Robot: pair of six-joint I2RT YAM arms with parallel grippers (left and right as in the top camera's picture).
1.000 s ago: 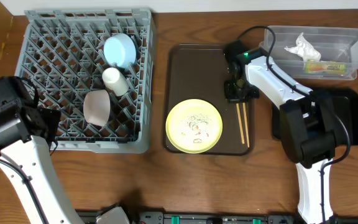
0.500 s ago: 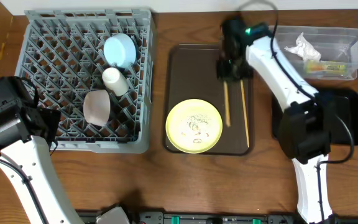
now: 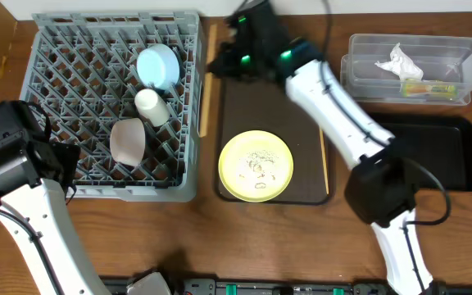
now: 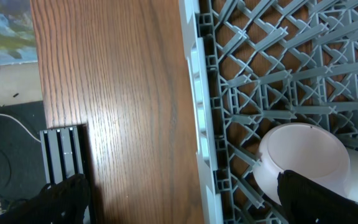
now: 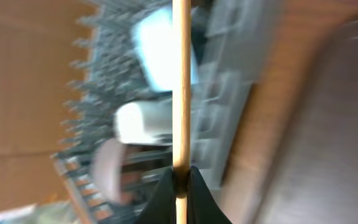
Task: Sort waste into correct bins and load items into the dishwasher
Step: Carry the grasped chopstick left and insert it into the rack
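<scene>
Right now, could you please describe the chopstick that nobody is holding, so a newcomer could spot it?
Find the brown serving tray in the middle of the table, carrying the pale yellow plate. The loose chopstick lies flat along the tray's right edge, right of the plate. Its twin is clamped in the right gripper, up beside the grey dish rack.

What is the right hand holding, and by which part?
One wooden chopstick, pinched partway along by the right hand; most of it sticks out beyond the grip.
</scene>
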